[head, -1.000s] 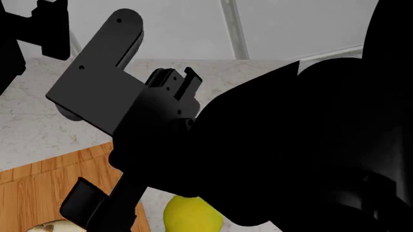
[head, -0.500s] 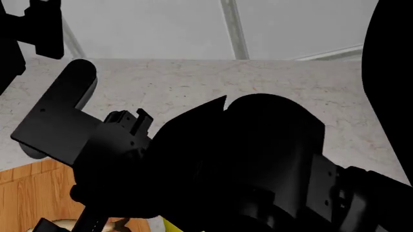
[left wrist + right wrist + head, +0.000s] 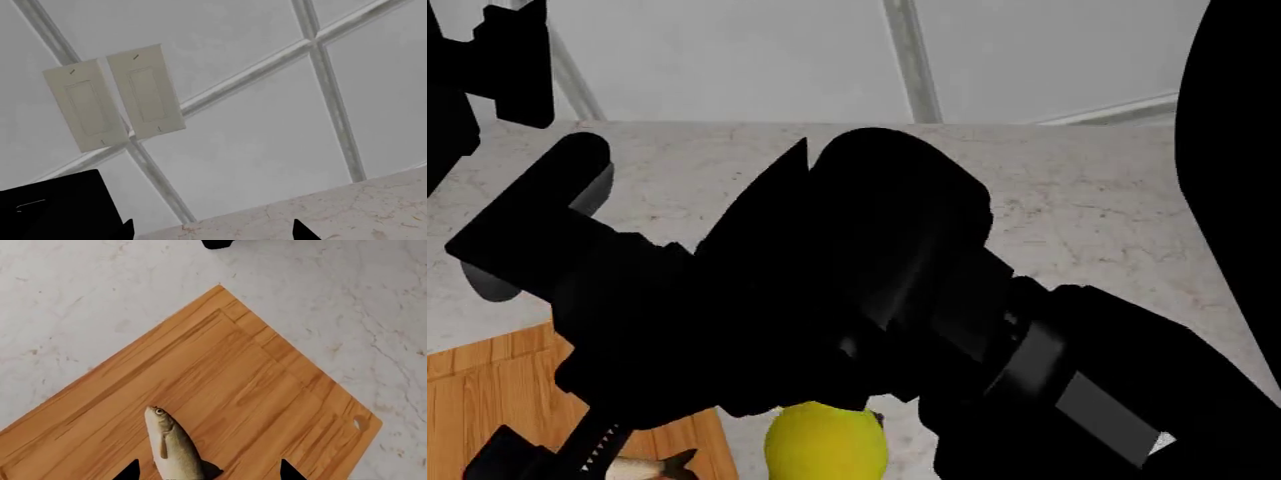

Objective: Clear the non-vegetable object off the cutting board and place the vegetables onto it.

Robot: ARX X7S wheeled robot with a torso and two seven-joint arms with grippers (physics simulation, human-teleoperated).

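We look over a pale marbled counter (image 3: 1068, 200) backed by a grey tiled wall (image 3: 267, 125), where two blank switch plates (image 3: 113, 102) hang side by side; nothing carries readable writing. One board (image 3: 200, 390) lies on the counter, and one fish (image 3: 173, 445) lies on it. In the right wrist view the fish's long axis runs with its head toward 11 o'clock, away from the camera, and its body toward the right gripper (image 3: 207, 475), whose two spread fingertips flank it without touching. In the head view, one lemon (image 3: 825, 440) sits on the counter just beside the board's 3 o'clock edge. The left gripper (image 3: 213, 235) shows two parted tips above the counter, holding nothing.
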